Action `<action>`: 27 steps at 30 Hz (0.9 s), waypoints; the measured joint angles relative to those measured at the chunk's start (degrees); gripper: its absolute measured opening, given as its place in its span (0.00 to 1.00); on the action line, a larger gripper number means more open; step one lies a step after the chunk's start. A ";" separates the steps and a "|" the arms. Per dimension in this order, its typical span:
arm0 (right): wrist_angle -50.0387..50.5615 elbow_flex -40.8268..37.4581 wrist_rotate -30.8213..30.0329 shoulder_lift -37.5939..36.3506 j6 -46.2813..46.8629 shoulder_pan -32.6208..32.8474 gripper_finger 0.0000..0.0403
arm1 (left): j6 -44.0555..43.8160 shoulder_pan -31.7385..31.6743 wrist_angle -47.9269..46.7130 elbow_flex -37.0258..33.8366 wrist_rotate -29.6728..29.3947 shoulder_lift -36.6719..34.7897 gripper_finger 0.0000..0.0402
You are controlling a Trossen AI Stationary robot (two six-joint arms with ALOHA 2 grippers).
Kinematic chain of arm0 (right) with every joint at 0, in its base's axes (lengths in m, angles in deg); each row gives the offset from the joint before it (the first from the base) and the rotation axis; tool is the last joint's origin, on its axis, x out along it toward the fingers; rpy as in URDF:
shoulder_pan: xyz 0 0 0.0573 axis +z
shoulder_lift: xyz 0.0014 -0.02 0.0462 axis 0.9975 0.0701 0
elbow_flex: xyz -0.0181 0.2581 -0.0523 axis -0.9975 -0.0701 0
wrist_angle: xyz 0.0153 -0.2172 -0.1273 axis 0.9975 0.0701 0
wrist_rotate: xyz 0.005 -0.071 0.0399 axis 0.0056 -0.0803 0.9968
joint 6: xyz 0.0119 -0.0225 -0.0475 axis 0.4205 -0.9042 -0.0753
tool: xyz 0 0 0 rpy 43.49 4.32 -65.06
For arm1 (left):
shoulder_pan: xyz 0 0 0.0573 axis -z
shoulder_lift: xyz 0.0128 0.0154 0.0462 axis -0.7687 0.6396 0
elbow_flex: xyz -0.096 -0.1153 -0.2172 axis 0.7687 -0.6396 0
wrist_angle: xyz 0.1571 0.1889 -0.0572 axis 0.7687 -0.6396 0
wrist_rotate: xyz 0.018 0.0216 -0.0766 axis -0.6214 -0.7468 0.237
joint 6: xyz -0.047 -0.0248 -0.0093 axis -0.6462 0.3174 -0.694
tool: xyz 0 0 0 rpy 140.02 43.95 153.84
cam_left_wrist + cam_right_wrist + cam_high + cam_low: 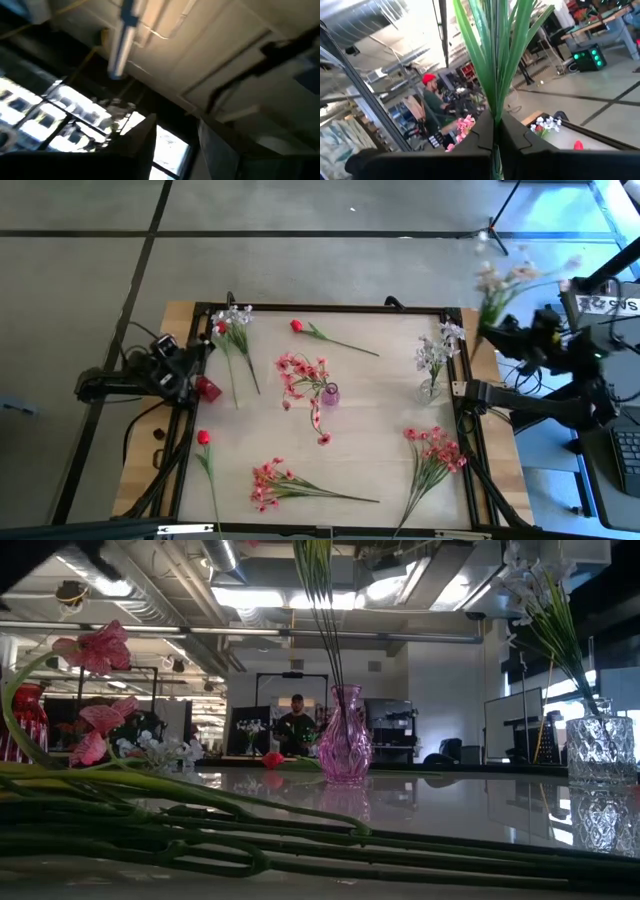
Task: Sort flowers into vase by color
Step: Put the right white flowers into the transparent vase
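With pink flowers in the purple vase [330,393] and white ones in the clear vase [429,389], the right gripper [496,131] pinches a white spray [500,285] beyond the table's right edge; left gripper [205,347] moves, part open, while loose flowers [285,485] remain.

You can't see the blossoms of the green-stemmed white spray [495,60]: the right wrist frame's top edge cuts them off. Overhead, upper right, they blur.

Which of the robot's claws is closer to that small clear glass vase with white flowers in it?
The right gripper, shut on a white flower spray, is just beyond the table edge beside the clear glass vase. The left gripper is across the table, at its opposite edge.
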 joint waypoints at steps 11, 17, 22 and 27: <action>-15.34 0.02 4.13 10.25 -6.01 0.00 0.01 | 9.97 -0.02 1.05 27.80 2.93 36.48 0.35; -17.49 0.02 4.41 10.63 -7.70 0.00 0.01 | 13.46 -0.18 -1.37 41.47 2.36 53.00 0.35; -21.83 0.07 4.42 12.14 -7.72 0.00 0.01 | 9.90 -0.57 -2.86 50.66 -0.29 63.37 0.35; -22.66 0.09 5.14 16.09 -7.78 0.00 0.01 | 8.53 -0.22 -3.48 59.55 -0.73 73.69 0.35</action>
